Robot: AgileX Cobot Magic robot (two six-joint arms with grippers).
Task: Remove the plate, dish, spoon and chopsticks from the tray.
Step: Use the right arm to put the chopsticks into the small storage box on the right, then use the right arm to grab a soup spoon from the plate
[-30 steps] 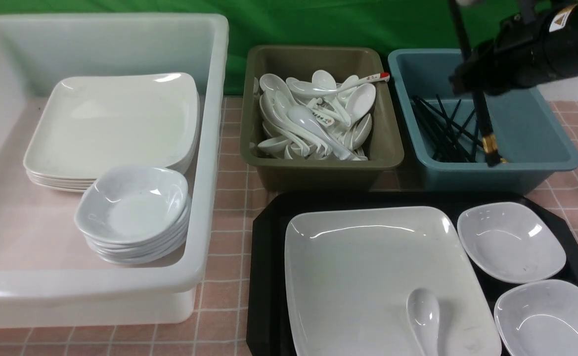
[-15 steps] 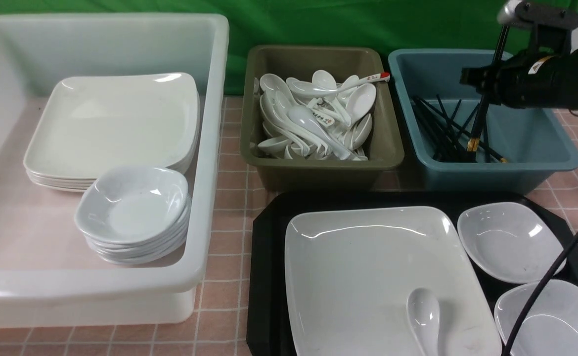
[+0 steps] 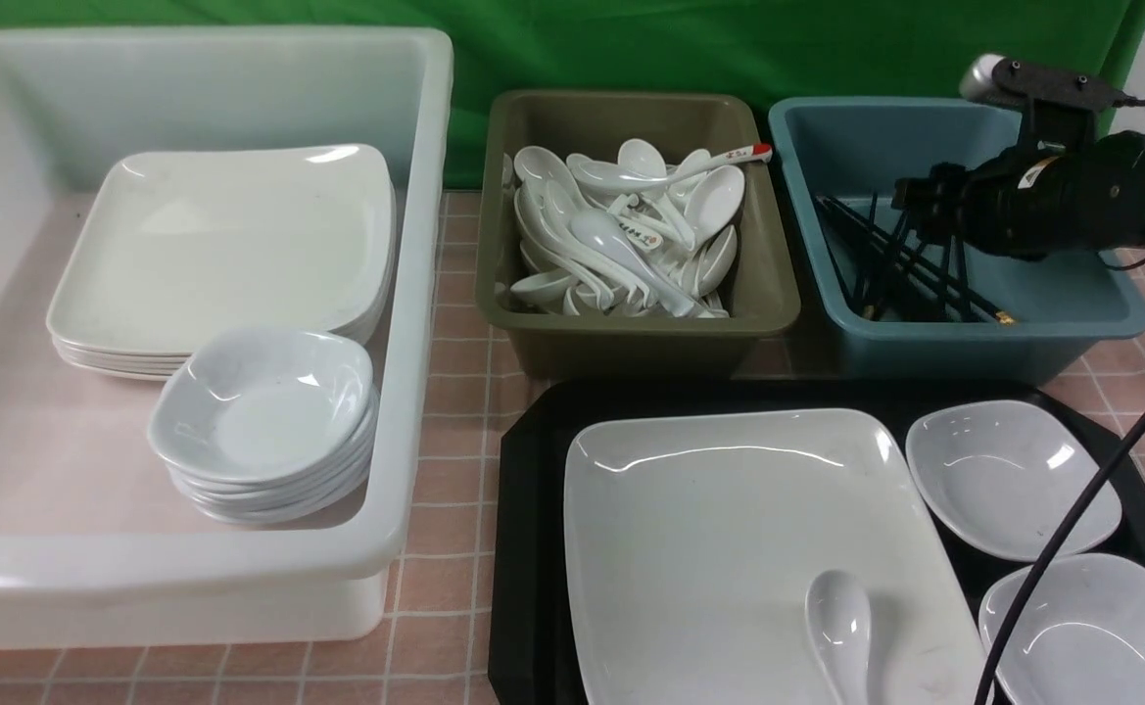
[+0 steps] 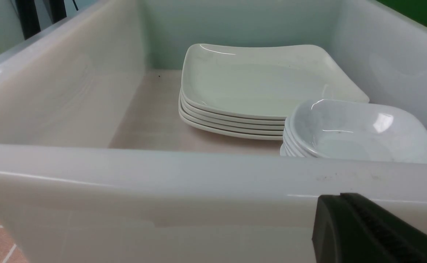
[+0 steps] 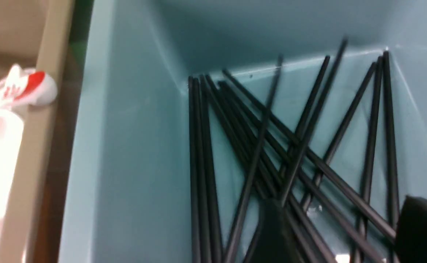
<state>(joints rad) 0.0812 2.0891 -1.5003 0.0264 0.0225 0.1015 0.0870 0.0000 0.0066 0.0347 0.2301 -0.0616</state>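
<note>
The black tray (image 3: 528, 509) holds the large white square plate (image 3: 729, 539), and the white spoon (image 3: 840, 627) lies on the plate's near part. Two small white dishes (image 3: 1013, 480) (image 3: 1091, 627) sit on the tray's right side. The black chopsticks (image 3: 900, 269) (image 5: 257, 146) lie loose in the blue bin (image 3: 974, 352) among several others. My right gripper (image 3: 915, 196) (image 5: 344, 230) hangs open just above them, with nothing between its fingers. My left gripper (image 4: 341, 199) is shut and empty, low in front of the white tub's near wall; the front view does not show it.
A big white tub (image 3: 415, 294) on the left holds a stack of square plates (image 3: 229, 245) and a stack of small bowls (image 3: 263, 411). An olive bin (image 3: 631, 331) of white spoons stands beside the blue bin. A black cable (image 3: 1072, 558) hangs across the tray's right side.
My right gripper came down over the blue bin and opened. The chopsticks it held upright dropped and now lie among the others. The left gripper has not moved.
</note>
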